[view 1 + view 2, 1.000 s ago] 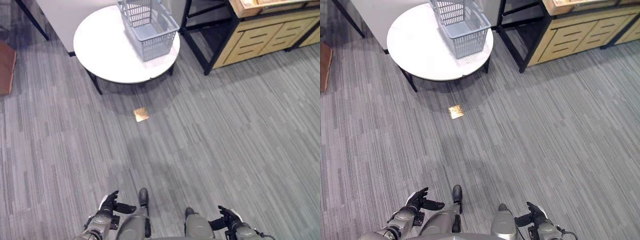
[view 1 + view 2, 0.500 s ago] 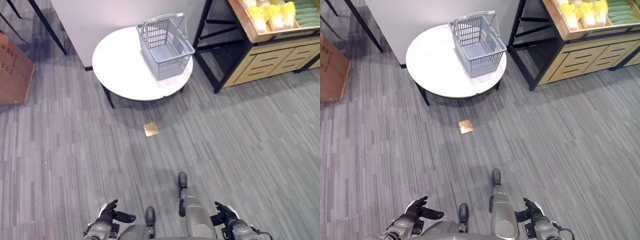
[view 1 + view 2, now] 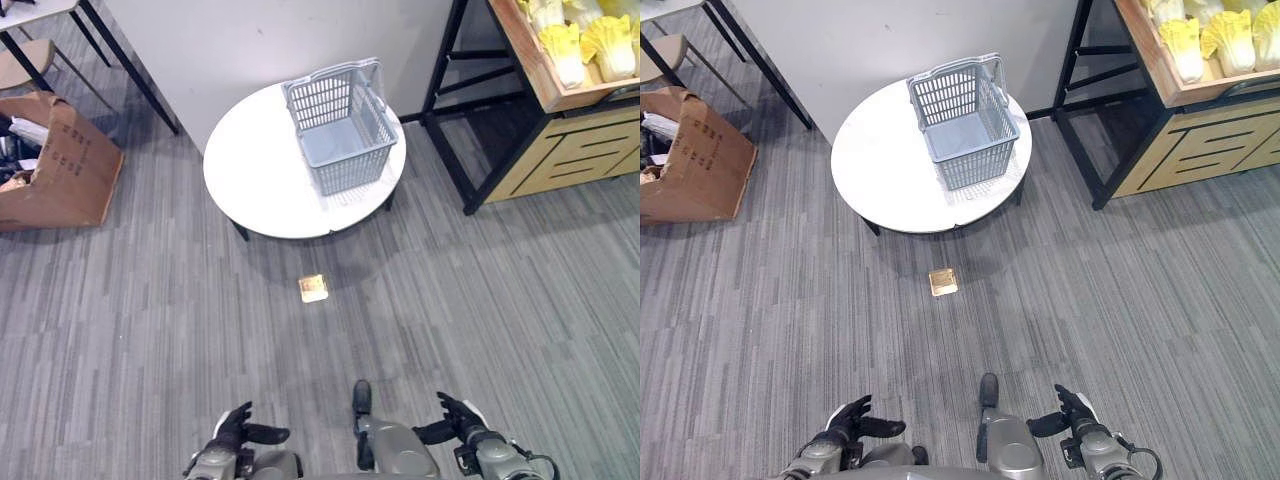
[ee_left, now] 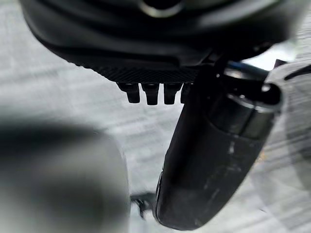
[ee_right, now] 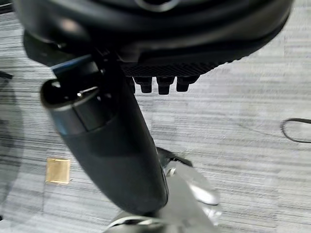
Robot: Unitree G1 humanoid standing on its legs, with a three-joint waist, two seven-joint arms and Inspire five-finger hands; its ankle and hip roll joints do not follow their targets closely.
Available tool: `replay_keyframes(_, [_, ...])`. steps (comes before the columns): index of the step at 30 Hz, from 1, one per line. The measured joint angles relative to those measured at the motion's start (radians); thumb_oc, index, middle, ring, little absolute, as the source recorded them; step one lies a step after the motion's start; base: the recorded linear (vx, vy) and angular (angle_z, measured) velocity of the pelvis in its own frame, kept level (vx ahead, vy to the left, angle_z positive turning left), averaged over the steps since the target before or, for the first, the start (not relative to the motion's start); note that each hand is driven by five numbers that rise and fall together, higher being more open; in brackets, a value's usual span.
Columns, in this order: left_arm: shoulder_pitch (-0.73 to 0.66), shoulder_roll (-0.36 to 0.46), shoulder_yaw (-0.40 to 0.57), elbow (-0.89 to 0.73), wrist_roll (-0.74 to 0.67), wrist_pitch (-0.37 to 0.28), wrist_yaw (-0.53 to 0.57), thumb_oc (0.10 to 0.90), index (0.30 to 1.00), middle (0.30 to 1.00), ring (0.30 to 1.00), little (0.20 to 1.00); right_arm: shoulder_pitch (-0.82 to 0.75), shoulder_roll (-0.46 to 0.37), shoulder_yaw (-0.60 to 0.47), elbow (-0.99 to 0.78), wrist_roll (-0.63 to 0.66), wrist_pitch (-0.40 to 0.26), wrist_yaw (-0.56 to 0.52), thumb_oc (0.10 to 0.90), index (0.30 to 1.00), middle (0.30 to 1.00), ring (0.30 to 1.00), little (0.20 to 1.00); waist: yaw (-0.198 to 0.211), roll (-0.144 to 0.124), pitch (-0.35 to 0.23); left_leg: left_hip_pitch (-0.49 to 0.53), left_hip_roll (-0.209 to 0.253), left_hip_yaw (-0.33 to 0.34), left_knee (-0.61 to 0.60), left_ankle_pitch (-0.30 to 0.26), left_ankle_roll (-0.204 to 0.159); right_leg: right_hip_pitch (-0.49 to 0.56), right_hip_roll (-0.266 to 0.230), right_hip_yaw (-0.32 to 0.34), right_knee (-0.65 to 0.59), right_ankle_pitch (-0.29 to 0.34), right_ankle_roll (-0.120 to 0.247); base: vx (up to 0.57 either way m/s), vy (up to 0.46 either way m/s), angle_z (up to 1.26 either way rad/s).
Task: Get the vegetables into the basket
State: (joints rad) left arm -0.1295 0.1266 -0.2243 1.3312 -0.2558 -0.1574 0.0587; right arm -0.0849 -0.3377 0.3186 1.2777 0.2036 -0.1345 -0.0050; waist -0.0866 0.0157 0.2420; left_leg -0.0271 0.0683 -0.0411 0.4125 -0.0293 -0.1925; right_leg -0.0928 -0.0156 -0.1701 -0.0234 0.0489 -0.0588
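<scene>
Below, left hand and right hand open, empty, basket far

The vegetables on the wooden shelf run off the picture's top right corner, so I can't tell how many lie there. The cardboard box by the wall is cut by the left edge, its contents unreadable.

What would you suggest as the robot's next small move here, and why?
Probably a step forward, toward the round table with the basket. The vegetables lie on the wooden shelf, the grey basket on the round white table looks empty, and both the left hand and right hand hang low, open and holding nothing, far from either.
</scene>
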Motion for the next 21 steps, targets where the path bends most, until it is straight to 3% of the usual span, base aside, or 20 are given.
replay_keyframes(1, [-0.007, -0.001, -0.001, -0.001, 0.0, -0.002, 0.001, 0.9, 1.0, 1.0, 1.0, 1.0, 0.006, -0.001, 0.0, 0.012, 0.0, -0.001, -0.001, 0.9, 1.0, 1.0, 1.0, 1.0, -0.001, -0.013, 0.007, -0.011, 0.005, 0.007, -0.04, 0.0, 0.0, 0.017, -0.001, 0.0, -0.021, -0.003, -0.001, 0.22, 0.008, 0.18])
replay_keyframes(4, [-0.021, 0.008, -0.039, -0.016, 0.001, -0.005, 0.009, 0.9, 1.0, 1.0, 1.0, 1.0, 0.01, -0.006, -0.002, 0.032, 0.0, 0.012, -0.005, 0.9, 1.0, 1.0, 1.0, 1.0, 0.001, -0.012, 0.019, -0.058, 0.042, 0.077, -0.51, 0.08, 0.021, 0.036, 0.003, 0.012, -0.069, 0.001, 0.005, 0.23, 0.086, 0.02])
replay_keyframes(7, [-0.026, 0.022, -0.038, -0.034, -0.001, -0.003, 0.012, 0.9, 1.0, 1.0, 1.0, 1.0, 0.008, -0.007, -0.002, 0.041, -0.001, 0.013, -0.016, 0.9, 1.0, 1.0, 1.0, 1.0, 0.022, 0.009, 0.025, -0.154, 0.093, 0.076, -0.51, 0.189, 0.001, 0.045, 0.036, 0.056, -0.069, -0.004, 0.01, 0.29, 0.151, -0.52])
replay_keyframes(10, [-0.03, 0.024, -0.023, -0.034, 0.0, -0.004, 0.01, 0.9, 1.0, 1.0, 1.0, 1.0, -0.004, -0.007, -0.009, 0.053, -0.004, 0.013, -0.018, 0.9, 1.0, 1.0, 1.0, 1.0, 0.025, 0.014, 0.029, -0.168, 0.096, 0.048, -0.51, 0.215, 0.004, 0.071, 0.042, 0.107, -0.064, -0.017, 0.019, 0.3, 0.262, -0.76])
replay_keyframes(11, [-0.015, 0.016, -0.018, -0.033, 0.001, -0.004, 0.009, 0.9, 1.0, 1.0, 1.0, 1.0, 0.02, -0.017, -0.039, 0.058, -0.01, 0.012, -0.023, 0.9, 1.0, 1.0, 1.0, 1.0, 0.024, 0.027, 0.019, -0.152, 0.092, 0.079, -0.503, 0.232, 0.032, 0.117, 0.036, 0.158, -0.064, -0.028, 0.044, 0.2, 0.252, -0.89])
replay_keyframes(13, [-0.004, 0.0, -0.022, -0.031, 0.001, -0.004, 0.009, 0.9, 1.0, 1.0, 1.0, 1.0, 0.068, -0.041, -0.066, 0.047, -0.011, 0.009, -0.022, 0.9, 1.0, 1.0, 1.0, 1.0, 0.01, 0.054, 0.004, -0.151, 0.077, 0.097, -0.468, 0.242, 0.062, 0.14, 0.025, 0.17, -0.061, -0.056, 0.079, 0.17, 0.304, -0.54])
replay_keyframes(15, [-0.01, 0.027, -0.017, -0.027, 0.0, -0.003, 0.013, 0.9, 1.0, 1.0, 1.0, 1.0, 0.087, -0.008, -0.073, 0.05, -0.011, 0.019, -0.021, 0.9, 1.0, 1.0, 1.0, 1.0, 0.015, 0.01, 0.006, -0.117, 0.019, 0.154, -0.501, 0.213, 0.14, 0.076, -0.038, 0.214, 0.05, -0.09, 0.118, 0.15, 0.316, -0.44])
replay_keyframes(18, [-0.018, 0.068, -0.022, -0.027, 0.0, -0.002, 0.022, 0.9, 1.0, 1.0, 1.0, 1.0, 0.083, 0.032, -0.049, 0.038, -0.011, 0.022, -0.016, 0.9, 1.0, 1.0, 1.0, 1.0, 0.018, -0.025, 0.009, -0.104, -0.023, 0.193, -0.5, 0.181, 0.185, 0.03, -0.081, 0.23, 0.137, -0.1, 0.134, 0.09, 0.153, -0.34])
replay_keyframes(20, [-0.034, 0.097, -0.027, -0.028, 0.0, -0.007, 0.029, 0.9, 1.0, 1.0, 1.0, 1.0, 0.067, 0.043, -0.03, 0.039, -0.031, 0.024, -0.02, 0.9, 1.0, 1.0, 1.0, 1.0, 0.024, -0.038, 0.008, -0.099, -0.066, 0.191, -0.5, 0.151, 0.213, 0.008, -0.121, 0.252, 0.193, -0.105, 0.182, 0.14, 0.195, 0.03])
replay_keyframes(21, [-0.035, 0.104, -0.027, -0.028, 0.0, -0.009, 0.03, 0.9, 1.0, 1.0, 1.0, 1.0, 0.052, 0.038, -0.03, 0.047, -0.031, 0.031, -0.021, 0.9, 1.0, 1.0, 1.0, 1.0, 0.033, -0.039, 0.009, -0.096, -0.075, 0.196, -0.5, 0.145, 0.22, -0.011, -0.128, 0.258, 0.23, -0.109, 0.188, 0.09, 0.131, -0.04])
